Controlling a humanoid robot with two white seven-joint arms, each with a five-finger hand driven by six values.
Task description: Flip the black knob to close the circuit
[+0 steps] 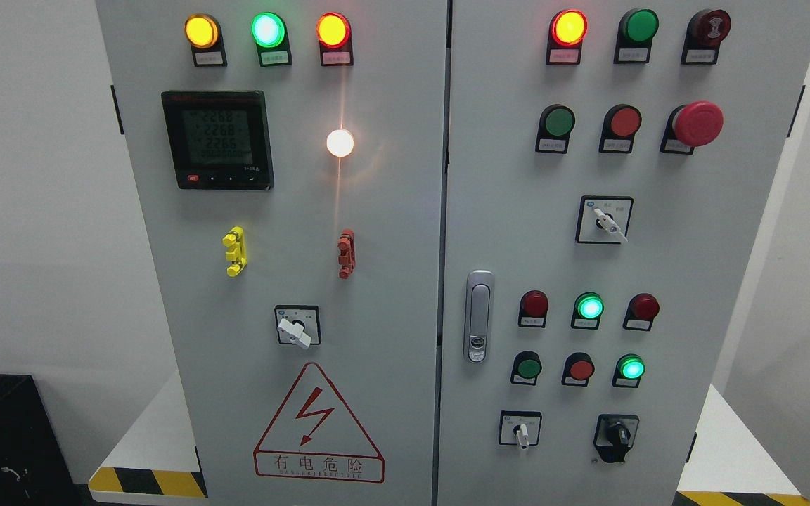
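Grey electrical cabinet (391, 295) fills the view, split by a centre seam into two doors. Left door (271, 232): digital meter (217, 139) lit, three lamps along the top, warning triangle (318, 425) near the bottom, white-handled selector (297, 326) above it. Right door (700, 281): latch handle (479, 316) beside the seam, red mushroom stop button (697, 124) upper right, rows of red and green buttons and lamps, two further white-handled selectors.

Black knob (616, 437) sits at the lower right corner of the right door, lowest control on that side, just right of a white-handled selector (520, 429). Pointer appears tilted off vertical; exact position too small to read.

No arm or hand in frame; state of the fingers cannot be told.

Judged stage: task not begun, approach still to be made. Next move calls for bringing a hand to the lower right of the panel, pinching the knob's raised wing squarely, then rotating it, keeping clear of the neighbouring selector.
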